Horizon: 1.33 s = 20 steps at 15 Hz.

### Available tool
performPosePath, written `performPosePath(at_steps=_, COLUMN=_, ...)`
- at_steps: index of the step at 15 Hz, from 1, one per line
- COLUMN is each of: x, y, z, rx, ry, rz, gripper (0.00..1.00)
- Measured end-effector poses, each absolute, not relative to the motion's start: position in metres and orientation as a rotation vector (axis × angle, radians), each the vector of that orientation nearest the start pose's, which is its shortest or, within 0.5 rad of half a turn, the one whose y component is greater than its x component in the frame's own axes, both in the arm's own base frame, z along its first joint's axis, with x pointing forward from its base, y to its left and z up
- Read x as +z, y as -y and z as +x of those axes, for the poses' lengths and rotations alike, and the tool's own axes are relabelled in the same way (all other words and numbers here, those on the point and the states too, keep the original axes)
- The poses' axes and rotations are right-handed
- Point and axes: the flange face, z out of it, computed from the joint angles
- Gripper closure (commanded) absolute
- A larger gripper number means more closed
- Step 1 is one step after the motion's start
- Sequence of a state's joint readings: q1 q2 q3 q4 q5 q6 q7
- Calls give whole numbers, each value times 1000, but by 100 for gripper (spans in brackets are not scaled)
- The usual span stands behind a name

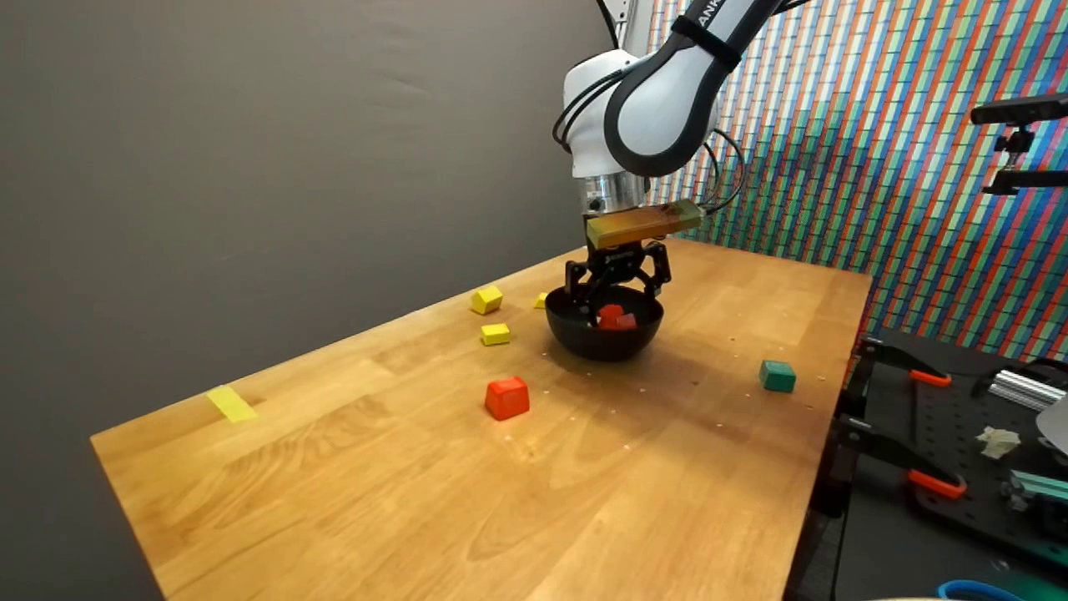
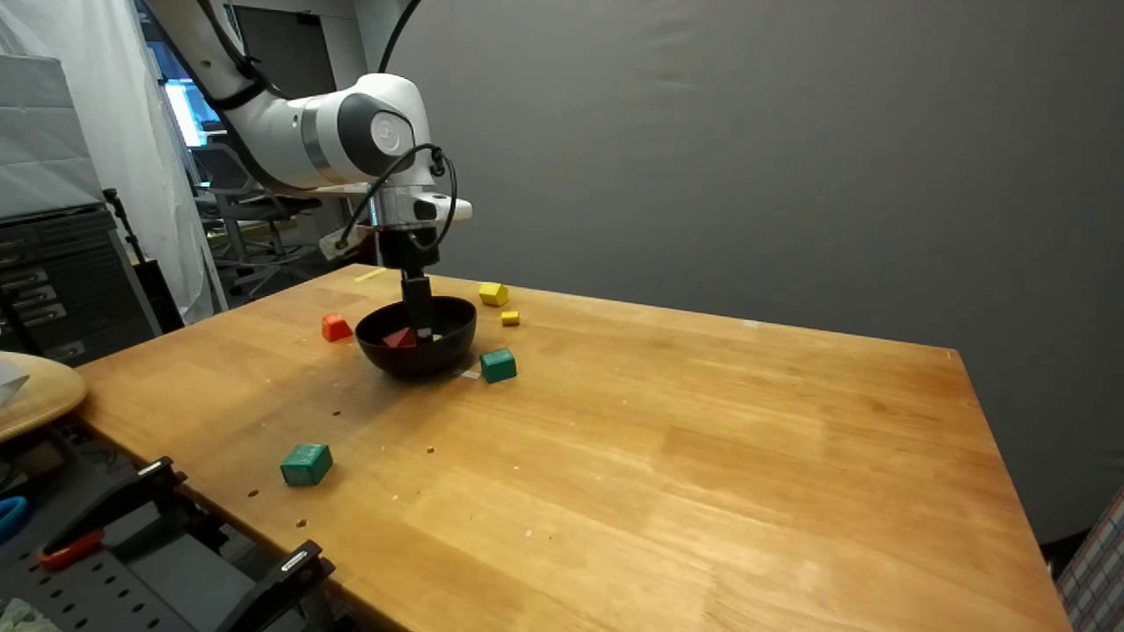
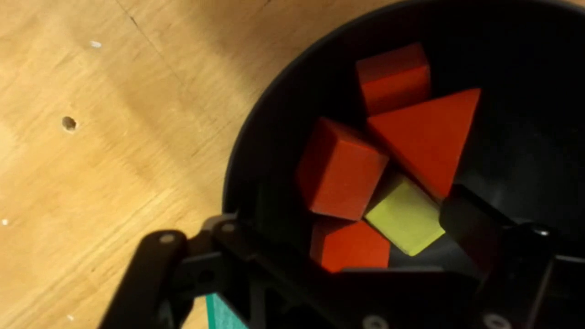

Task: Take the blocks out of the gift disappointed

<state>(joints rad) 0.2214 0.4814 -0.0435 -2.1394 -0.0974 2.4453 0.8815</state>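
Just inward of one fingertip [image 3: 473,221], a yellow block [image 3: 406,218] lies in the bowl [image 1: 606,343]; the hand [image 1: 622,304] stands spread, empty.

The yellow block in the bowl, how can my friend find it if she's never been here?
On the wooden table, find the round black bowl. Inside, the wrist view shows several red blocks. The yellow block lies beside the triangular one, and it's the only one showing there that isn't red.
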Motion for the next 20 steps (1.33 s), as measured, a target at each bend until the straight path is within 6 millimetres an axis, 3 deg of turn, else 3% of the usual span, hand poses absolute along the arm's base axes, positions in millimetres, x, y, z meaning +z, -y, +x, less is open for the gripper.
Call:
performPosePath(at_steps=6, x=154, y=-96, z=540, rx=114, ry=-1011, rz=-3092, gripper=0)
performPosePath(at_steps=7, x=152, y=-97, z=539, rx=112, ry=-1009, rz=-3092, gripper=7)
performPosePath(at_steps=8, x=149, y=-99, z=539, rx=108, ry=-1009, rz=-3092, gripper=27)
performPosePath(at_steps=10, x=143, y=-103, z=538, rx=104, ry=-995, rz=-3102, gripper=31)
performPosePath(at_steps=17, x=148, y=-120, z=542, rx=25, ry=-935, rz=-3105, gripper=84)
performPosePath(at_steps=20, x=165, y=-124, z=549, rx=-52, ry=-916, rz=-3080, gripper=83)
